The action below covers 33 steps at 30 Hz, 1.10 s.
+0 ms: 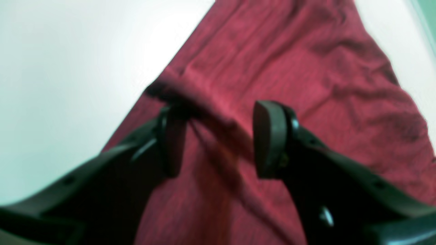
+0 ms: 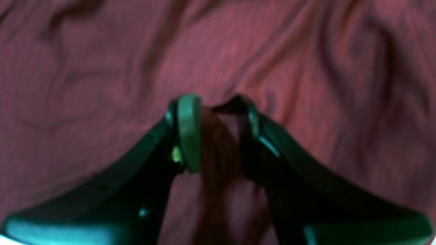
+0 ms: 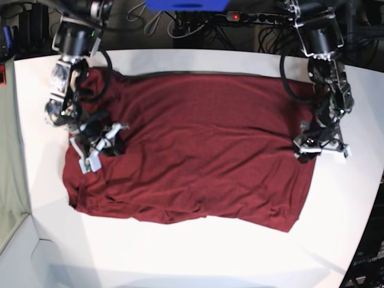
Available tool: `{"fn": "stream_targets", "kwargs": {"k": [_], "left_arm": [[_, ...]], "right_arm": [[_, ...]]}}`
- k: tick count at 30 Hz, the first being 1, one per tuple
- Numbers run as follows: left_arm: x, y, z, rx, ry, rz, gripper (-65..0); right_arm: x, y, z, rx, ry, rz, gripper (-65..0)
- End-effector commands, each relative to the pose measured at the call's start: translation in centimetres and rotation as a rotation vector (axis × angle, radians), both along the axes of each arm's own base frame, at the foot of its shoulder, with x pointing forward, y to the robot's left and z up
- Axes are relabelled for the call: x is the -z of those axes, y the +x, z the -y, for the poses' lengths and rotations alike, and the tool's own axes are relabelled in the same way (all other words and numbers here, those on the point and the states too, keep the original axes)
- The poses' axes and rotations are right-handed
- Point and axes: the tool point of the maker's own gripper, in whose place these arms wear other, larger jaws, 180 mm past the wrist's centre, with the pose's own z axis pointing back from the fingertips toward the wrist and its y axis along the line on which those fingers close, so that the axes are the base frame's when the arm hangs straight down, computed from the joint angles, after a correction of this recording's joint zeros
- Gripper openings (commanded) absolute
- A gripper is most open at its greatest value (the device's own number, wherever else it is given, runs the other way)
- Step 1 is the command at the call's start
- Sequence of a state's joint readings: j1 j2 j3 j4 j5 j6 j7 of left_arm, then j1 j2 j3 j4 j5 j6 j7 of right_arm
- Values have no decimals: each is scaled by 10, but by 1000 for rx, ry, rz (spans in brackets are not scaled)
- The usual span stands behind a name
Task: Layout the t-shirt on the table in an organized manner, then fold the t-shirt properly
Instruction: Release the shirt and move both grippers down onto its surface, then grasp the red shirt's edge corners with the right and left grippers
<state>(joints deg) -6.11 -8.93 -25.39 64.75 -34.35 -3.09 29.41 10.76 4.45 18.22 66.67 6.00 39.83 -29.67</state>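
The dark maroon t-shirt (image 3: 204, 150) lies spread out on the white table (image 3: 198, 252), wrinkled along its near hem. At the shirt's left side in the base view, my right gripper (image 3: 99, 147) is just over the cloth. The right wrist view shows that right gripper (image 2: 220, 126) part open above the t-shirt (image 2: 102, 68). My left gripper (image 3: 317, 147) sits at the shirt's right edge. In the left wrist view the left gripper (image 1: 218, 139) has its jaws part open, with a raised fold of the t-shirt (image 1: 289, 68) running between them beside bare table (image 1: 68, 68).
A power strip and cables (image 3: 240, 18) run behind the table's far edge. White tabletop shows in front of the shirt and to its right. The table's left edge drops to a grey floor (image 3: 9, 180).
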Motion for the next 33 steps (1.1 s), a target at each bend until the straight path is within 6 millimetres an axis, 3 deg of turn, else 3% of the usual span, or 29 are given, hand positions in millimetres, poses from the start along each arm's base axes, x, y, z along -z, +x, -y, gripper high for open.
{"fn": "stream_targets", "kwargs": {"k": [1, 12, 18, 24, 26, 29, 33], "left_arm": [[21, -12, 4, 4, -20, -108, -333], [13, 42, -2, -75, -47, -34, -333], [-6, 78, -10, -140, -34, 60, -331], [-49, 108, -17, -159, -18, 179, -331], [-71, 111, -19, -155, 6, 240, -331], [-96, 105, -23, -151, 45, 316, -330], [-119, 91, -25, -145, 79, 386, -330]], "right_arm": [[-12, 18, 8, 5, -7, 39, -460], [-26, 86, 38, 94, 117, 105, -457], [-46, 126, 39, 118, 91, 171, -456], [-93, 158, 45, 154, 21, 323, -456], [-108, 157, 59, 155, -23, 355, -456], [-110, 141, 69, 134, -92, 346, -456], [-104, 99, 99, 165, -175, 329, -456]]}}
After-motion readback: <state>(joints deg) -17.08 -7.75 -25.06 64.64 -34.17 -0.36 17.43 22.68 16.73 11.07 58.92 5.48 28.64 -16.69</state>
